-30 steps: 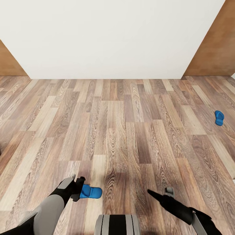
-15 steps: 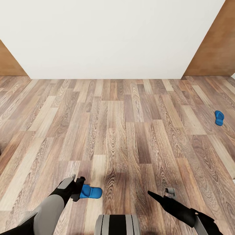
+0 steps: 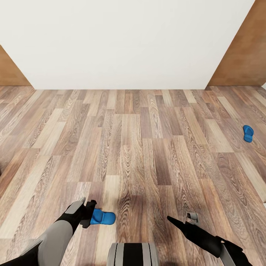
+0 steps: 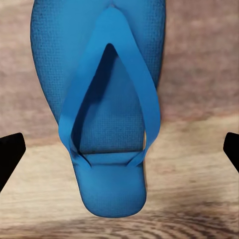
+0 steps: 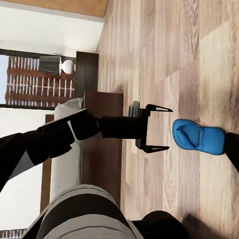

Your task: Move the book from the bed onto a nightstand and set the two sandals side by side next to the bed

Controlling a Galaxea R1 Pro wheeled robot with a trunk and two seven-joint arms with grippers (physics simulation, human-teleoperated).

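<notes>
Spread wide, my left gripper (image 5: 167, 128) faces the near sandal (image 4: 107, 107) lying flat on the floor (image 3: 140, 147) just beyond my fingertips; I should advance squarely before pinching.

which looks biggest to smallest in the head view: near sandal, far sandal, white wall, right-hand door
1. white wall
2. door
3. near sandal, by the left hand
4. far sandal

The sandals are probably alike in true size; the far one looks smaller only through distance.
</notes>
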